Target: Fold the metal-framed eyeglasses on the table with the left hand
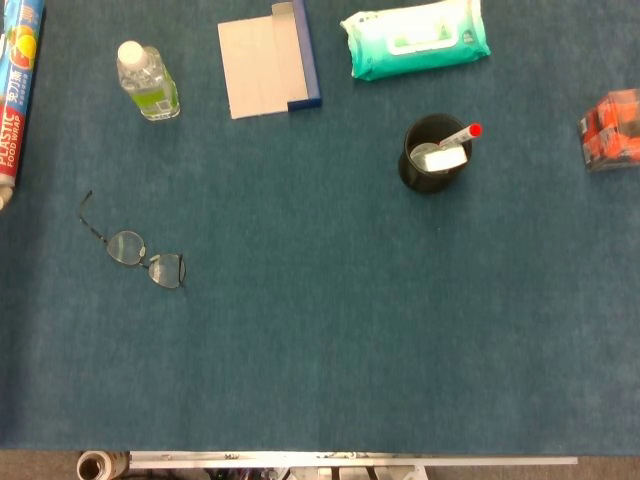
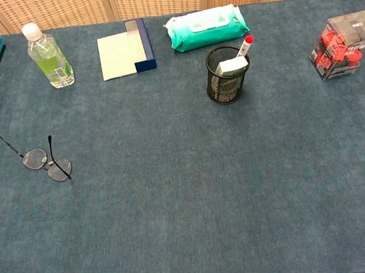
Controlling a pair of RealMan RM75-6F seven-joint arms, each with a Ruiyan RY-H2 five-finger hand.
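Metal-framed eyeglasses lie near the desk's left edge — temples unfolded; neither hand shows, fingers' state cannot be told.

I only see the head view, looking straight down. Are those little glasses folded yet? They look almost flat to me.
Observer: Not yet. In the chest view the eyeglasses have both side arms swung open, and the nearer one, a stub in your view, shows as a long line.
Visitor: And that black cup, is it solid?
Observer: No, the pen cup is see-through wire mesh from the side.
Visitor: What is the orange blur on the right?
Observer: A clear plastic box with red-topped items inside.
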